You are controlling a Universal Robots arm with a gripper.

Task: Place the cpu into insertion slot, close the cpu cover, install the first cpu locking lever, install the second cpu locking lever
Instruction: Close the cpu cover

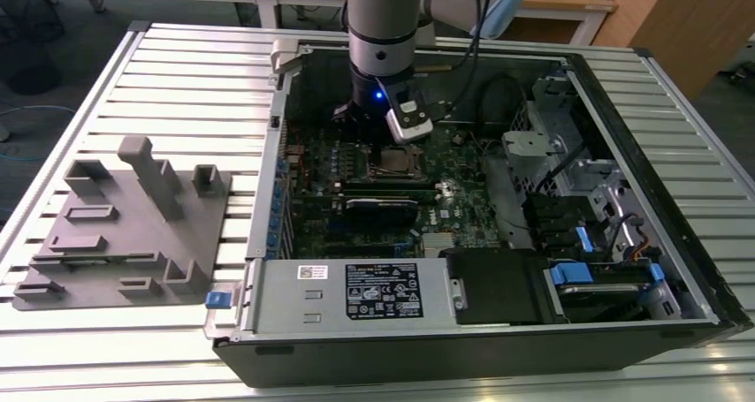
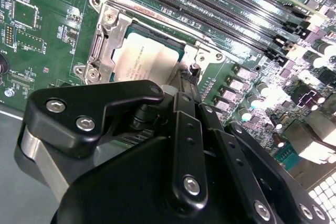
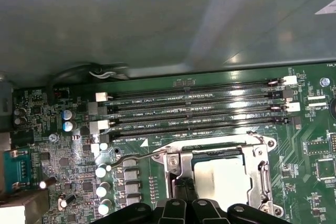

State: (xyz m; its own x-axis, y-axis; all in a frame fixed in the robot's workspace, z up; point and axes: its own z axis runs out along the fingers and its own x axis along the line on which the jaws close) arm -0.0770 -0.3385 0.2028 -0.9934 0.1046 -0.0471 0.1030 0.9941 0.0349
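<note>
Grey case wall [image 3: 157,19] looms behind the green board [image 3: 47,145]. Four long black memory slots [image 3: 194,109] run side by side, just beyond the insertion slot [image 3: 216,155]. There's the cpu [image 3: 220,182], silver face up, sitting in it, with the cpu cover [image 3: 264,174] framing it all round. The gripper [image 3: 181,188] sits right at the cover's edge, just beside the cpu. A thin wire lever [image 3: 137,157] reaches out from that corner towards a cluster of capacitors [image 3: 102,171].
</note>
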